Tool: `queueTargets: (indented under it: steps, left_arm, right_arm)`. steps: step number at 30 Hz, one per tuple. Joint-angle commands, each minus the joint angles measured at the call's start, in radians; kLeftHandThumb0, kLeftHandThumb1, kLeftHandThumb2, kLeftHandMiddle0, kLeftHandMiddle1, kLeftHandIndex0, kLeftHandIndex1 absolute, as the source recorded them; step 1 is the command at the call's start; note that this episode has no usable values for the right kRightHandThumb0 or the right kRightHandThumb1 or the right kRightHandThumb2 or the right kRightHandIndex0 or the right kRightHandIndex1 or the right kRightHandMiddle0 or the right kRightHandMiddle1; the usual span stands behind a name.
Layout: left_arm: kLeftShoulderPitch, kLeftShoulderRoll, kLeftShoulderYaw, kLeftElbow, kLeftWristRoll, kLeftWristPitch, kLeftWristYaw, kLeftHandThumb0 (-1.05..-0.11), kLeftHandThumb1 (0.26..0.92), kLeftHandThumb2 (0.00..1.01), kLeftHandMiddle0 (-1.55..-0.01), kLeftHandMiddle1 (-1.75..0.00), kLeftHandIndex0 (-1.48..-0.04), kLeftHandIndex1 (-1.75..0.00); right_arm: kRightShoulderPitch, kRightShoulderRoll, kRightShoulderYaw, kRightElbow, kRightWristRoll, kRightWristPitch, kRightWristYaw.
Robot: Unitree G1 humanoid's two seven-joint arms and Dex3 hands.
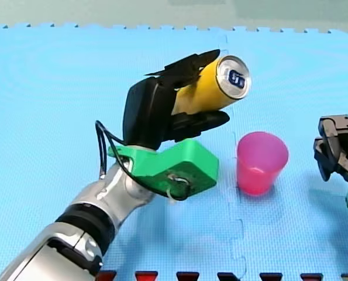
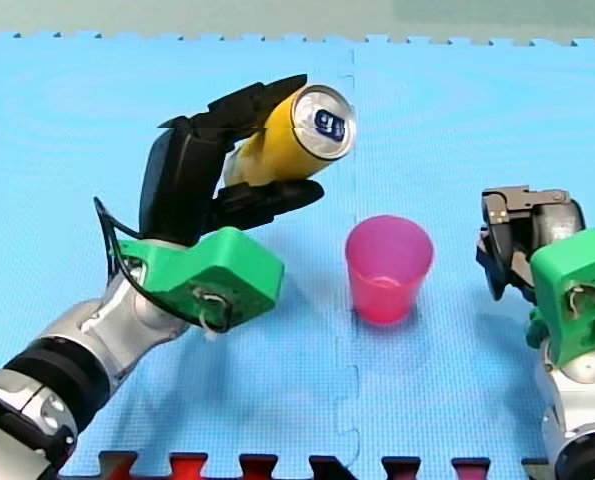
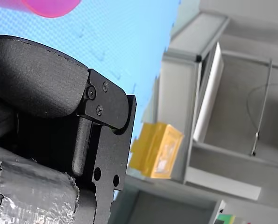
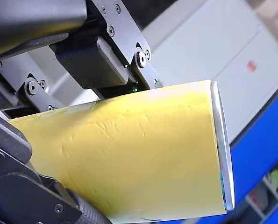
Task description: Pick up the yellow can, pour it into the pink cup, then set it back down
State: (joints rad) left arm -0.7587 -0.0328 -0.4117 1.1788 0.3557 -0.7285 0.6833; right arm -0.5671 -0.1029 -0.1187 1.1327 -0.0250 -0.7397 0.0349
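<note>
A worktop covered in blue interlocking foam mat (image 1: 45, 88) spreads under everything. The left arm reaches in over it, carrying a green block-shaped wrist mount (image 1: 174, 167). Its black left robot hand (image 1: 156, 114) is clamped around the yellow metal can (image 1: 206, 91), with fingers above and below the body. The can is held off the worktop, tipped nearly onto its side, silver lid end towards the cup's side. The pink plastic cup (image 1: 260, 164) stands upright on the mat, just right of that hand. The right robot hand (image 2: 517, 245) sits near the mat's right edge, apart from the cup and holding nothing; whether it is clenched I cannot tell.
</note>
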Motion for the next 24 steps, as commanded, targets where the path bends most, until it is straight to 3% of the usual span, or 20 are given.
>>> queueTargets:
  steps: [1, 10, 19, 24]
  left_arm:
    - [0.19, -0.081, 0.313, -0.227, -0.598, -0.032, -0.514, -0.383, 0.797, 0.01, -1.31, -0.03, -1.19, 0.0]
    - [0.266, -0.068, 0.372, -0.296, -0.686, 0.09, -0.621, -0.363, 0.822, 0.01, -1.33, -0.02, -1.19, 0.0]
    - [0.33, -0.072, 0.43, -0.304, -0.771, 0.105, -0.756, -0.357, 0.832, 0.0, -1.33, -0.01, -1.19, 0.0]
    - [0.362, -0.061, 0.453, -0.3, -0.759, 0.119, -0.736, -0.355, 0.838, 0.0, -1.31, 0.0, -1.19, 0.0]
  right_arm:
    - [0.005, -0.016, -0.01, 0.001, 0.011, 0.002, 0.004]
    - [0.002, -0.022, -0.006, 0.001, 0.004, 0.026, 0.002]
    - [-0.004, -0.027, -0.01, 0.004, 0.009, 0.04, 0.012]
    - [-0.005, -0.032, -0.015, 0.004, 0.014, 0.043, 0.021]
